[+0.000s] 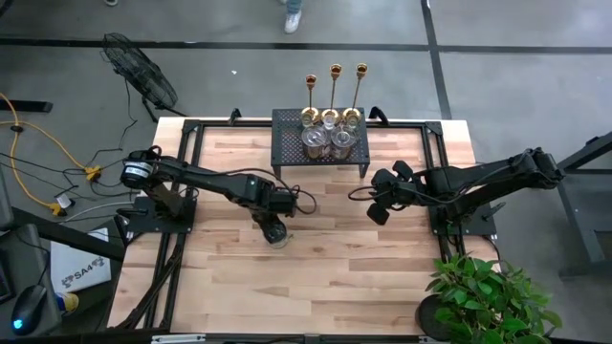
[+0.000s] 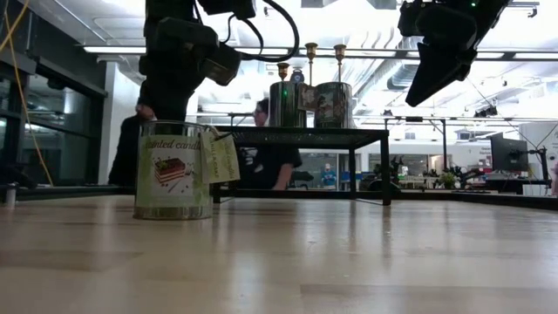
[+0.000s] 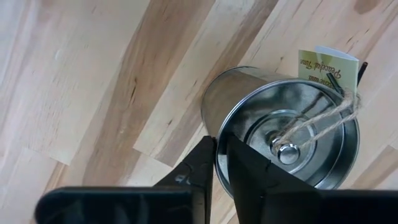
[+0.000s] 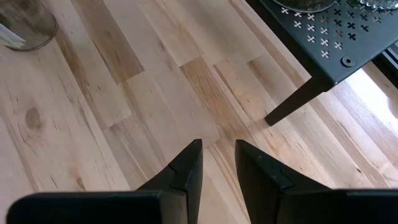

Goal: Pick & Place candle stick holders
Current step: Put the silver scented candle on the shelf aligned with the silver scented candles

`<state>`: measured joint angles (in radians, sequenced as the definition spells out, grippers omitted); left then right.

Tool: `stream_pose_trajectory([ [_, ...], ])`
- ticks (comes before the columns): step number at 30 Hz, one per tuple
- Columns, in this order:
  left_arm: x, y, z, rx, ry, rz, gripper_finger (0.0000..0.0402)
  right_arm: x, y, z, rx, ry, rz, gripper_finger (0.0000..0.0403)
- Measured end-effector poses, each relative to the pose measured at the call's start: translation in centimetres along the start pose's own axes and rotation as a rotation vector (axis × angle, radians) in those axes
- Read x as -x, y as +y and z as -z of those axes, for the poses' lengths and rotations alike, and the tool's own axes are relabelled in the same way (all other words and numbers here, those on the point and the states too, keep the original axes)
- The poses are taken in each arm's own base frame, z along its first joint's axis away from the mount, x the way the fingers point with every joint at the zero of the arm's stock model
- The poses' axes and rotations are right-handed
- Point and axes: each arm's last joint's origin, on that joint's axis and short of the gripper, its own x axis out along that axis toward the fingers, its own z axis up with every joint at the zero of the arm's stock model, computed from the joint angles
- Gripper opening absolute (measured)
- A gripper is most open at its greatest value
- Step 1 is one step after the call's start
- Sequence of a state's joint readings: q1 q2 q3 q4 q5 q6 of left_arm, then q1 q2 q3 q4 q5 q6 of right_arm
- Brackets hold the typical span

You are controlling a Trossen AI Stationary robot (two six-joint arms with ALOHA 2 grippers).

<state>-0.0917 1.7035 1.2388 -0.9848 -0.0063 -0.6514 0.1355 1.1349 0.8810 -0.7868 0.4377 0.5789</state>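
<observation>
A silver candle tin (image 2: 172, 170) with a paper tag stands on its base on the wood table; it also shows in the high view (image 1: 278, 237) and in the left wrist view (image 3: 292, 130). My left gripper (image 3: 221, 146) is above it, shut on its rim. Three tall gold stick holders (image 1: 336, 81) stand at the far side of the black mesh stand (image 1: 320, 134), with several short glass and metal holders (image 1: 325, 141) on the stand. My right gripper (image 1: 378, 205) hangs narrowly open and empty above the table, right of the stand's near edge. My left gripper pinches the tin's top rim (image 3: 217, 127) between its two fingers, one outside the wall and one on the recessed lid. The fingers come from above, pointing down. The tin stands upright with its base on the table.
The mesh stand's leg (image 4: 292, 106) is close ahead of my right gripper. A potted plant (image 1: 488, 296) stands at the table's near right corner. Bare wood (image 1: 335, 277) lies between the two arms. A person (image 2: 275, 148) shows in the room beyond the table.
</observation>
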Motion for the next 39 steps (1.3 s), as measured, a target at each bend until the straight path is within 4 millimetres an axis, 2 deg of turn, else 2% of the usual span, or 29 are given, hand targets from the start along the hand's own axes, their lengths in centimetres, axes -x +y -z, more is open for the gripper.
stream_pose_trajectory([
  [34, -0.4, 0.1, 0.11, 0.0, -0.007, 0.0, 0.0033, 0.0, 0.0, 0.01, 0.0, 0.002, -0.003, 0.0087],
  [39, -0.4, 0.13, 0.13, 0.0, -0.006, -0.006, 0.001, 0.0, 0.0, 0.01, 0.0, 0.002, -0.003, 0.0087],
])
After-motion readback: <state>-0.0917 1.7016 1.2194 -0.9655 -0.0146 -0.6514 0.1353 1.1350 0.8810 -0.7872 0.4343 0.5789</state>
